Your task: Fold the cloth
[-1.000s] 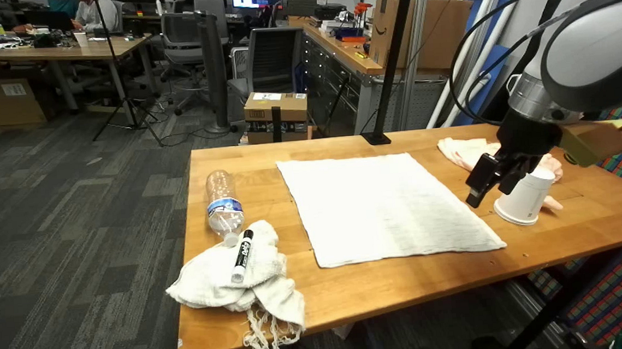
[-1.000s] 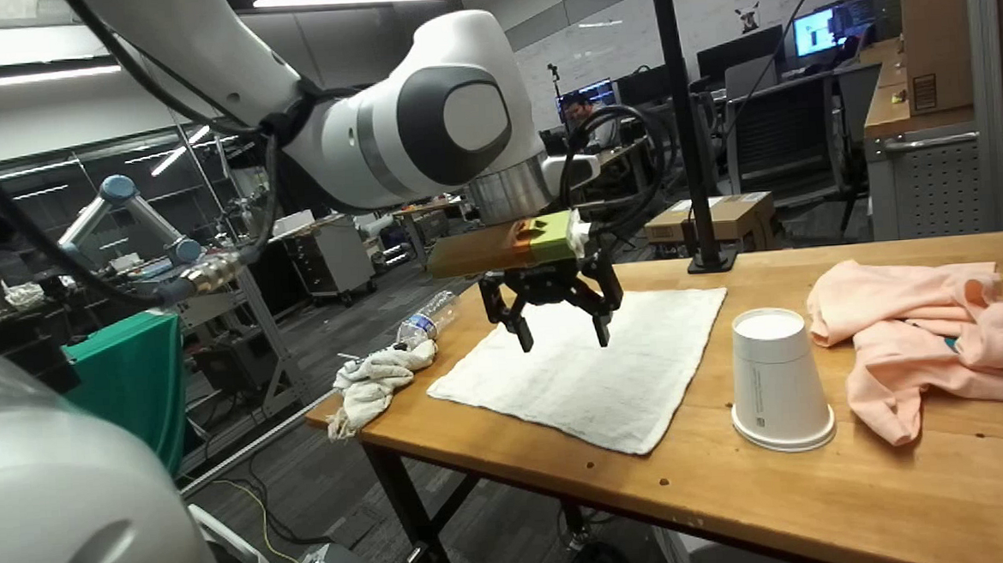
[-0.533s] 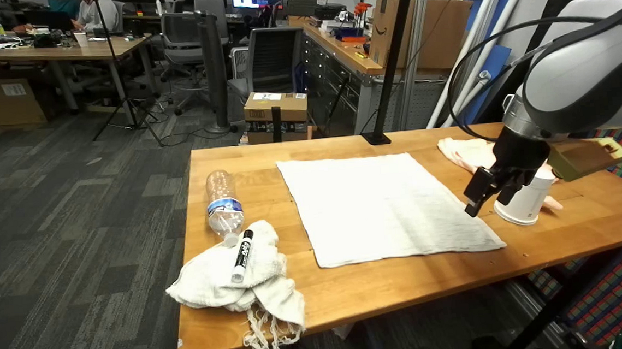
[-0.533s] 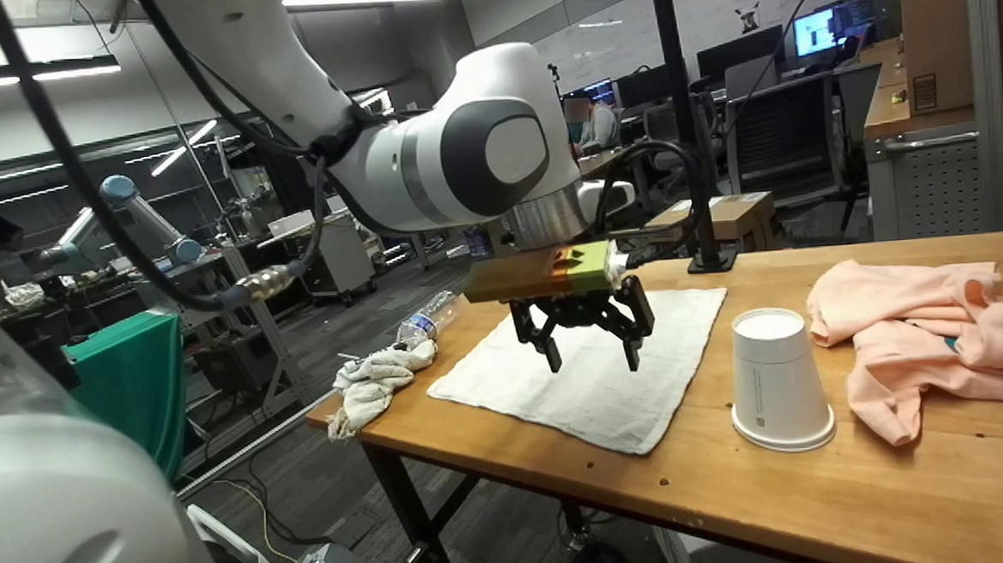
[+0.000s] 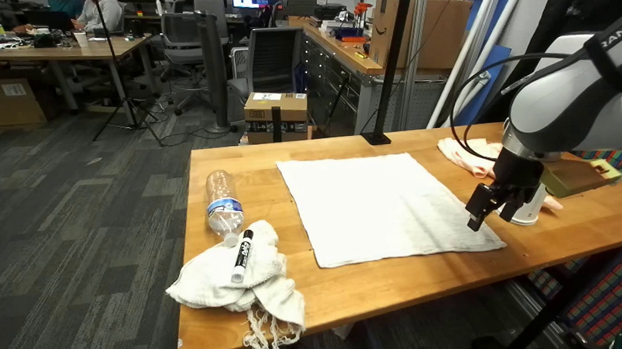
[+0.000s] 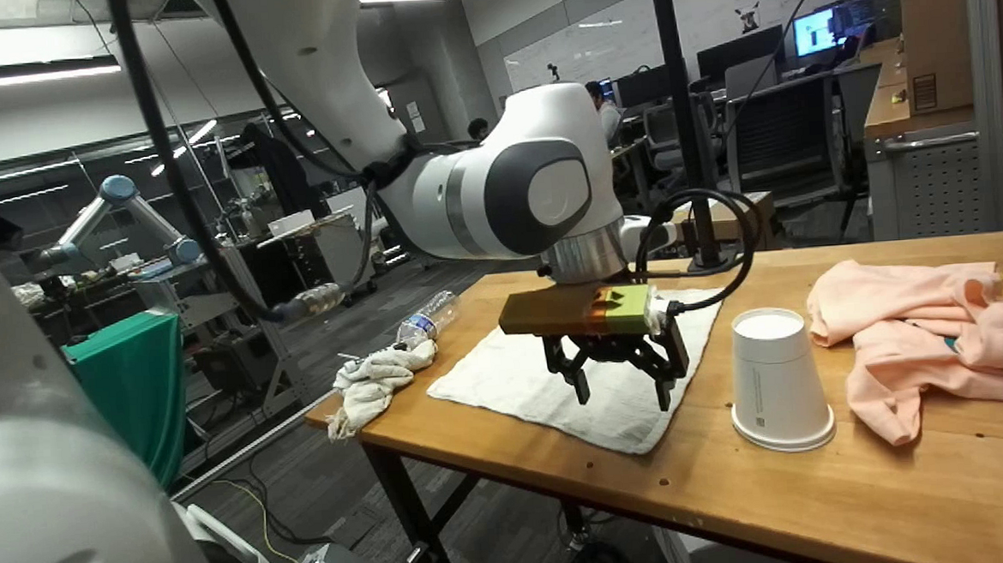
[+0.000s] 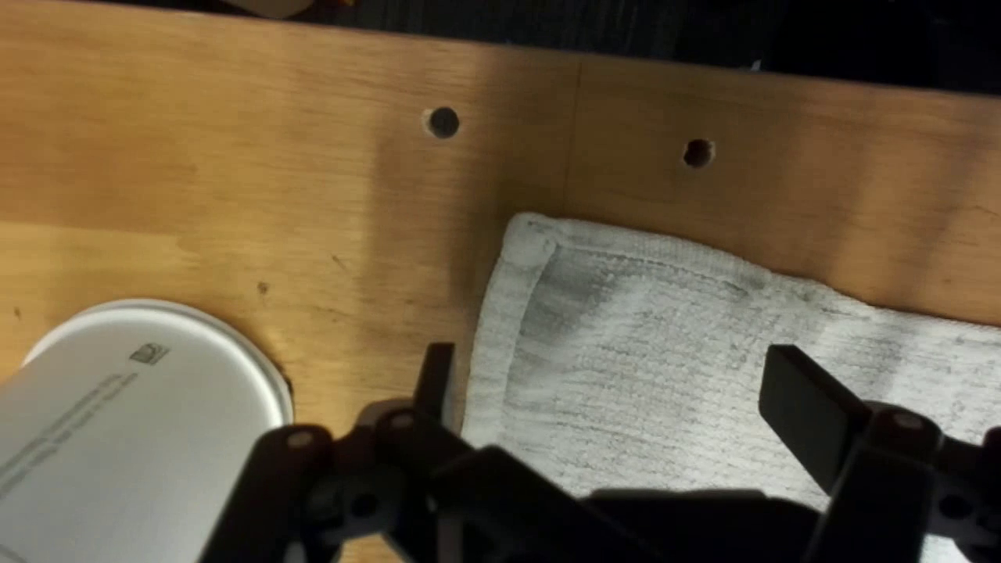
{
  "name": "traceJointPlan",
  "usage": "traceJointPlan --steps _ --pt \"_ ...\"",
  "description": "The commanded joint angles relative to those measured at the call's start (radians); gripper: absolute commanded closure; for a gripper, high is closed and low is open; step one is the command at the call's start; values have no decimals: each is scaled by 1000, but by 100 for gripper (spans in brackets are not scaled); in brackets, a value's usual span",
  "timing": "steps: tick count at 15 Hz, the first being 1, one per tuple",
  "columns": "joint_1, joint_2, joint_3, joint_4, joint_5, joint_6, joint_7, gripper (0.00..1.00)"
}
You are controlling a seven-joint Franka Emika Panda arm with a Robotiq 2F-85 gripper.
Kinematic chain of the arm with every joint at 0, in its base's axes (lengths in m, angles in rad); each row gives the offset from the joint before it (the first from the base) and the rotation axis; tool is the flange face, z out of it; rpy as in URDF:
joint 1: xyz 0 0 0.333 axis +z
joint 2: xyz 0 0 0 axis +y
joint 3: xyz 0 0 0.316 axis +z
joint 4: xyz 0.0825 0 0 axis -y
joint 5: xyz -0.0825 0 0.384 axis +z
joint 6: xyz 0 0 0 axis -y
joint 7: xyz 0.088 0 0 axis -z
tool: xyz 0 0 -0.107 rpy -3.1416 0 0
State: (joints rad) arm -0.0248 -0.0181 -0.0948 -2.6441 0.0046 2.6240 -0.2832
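Seemingly just clear, the spread pincer (image 6: 624, 404) hangs above the flat cloth (image 5: 365, 209).

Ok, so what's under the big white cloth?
You can see the wooden table all around the cloth. What lies underneath can't be seen, because the cloth covers it.

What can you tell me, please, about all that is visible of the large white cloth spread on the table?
The cloth is an off-white, roughly square sheet of thin, woven-looking fabric. The wrist view shows a fine textured weave and a hem along two edges that meet at one corner. It lies flat and unfolded, resting on the wooden table, with faint ripples and one slightly wavy edge. The open gripper hangs above it near that corner, apparently without touching it.
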Motion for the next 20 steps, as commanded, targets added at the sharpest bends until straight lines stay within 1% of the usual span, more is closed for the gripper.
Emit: traceJointPlan --steps 1,5,13,14,15,16,17,20 --pt "-20 58 7 36 63 11 -54 0" --pt "-34 100 16 54 90 8 -75 0" --pt "-44 154 31 79 74 5 -63 0" --pt "-45 155 31 80 74 4 -63 7" --pt "-45 154 31 79 74 4 -61 26" --pt "-47 154 30 81 75 3 -59 32" --pt "-50 155 30 83 74 2 -56 41" --pt "-50 157 30 90 70 -3 -45 64"
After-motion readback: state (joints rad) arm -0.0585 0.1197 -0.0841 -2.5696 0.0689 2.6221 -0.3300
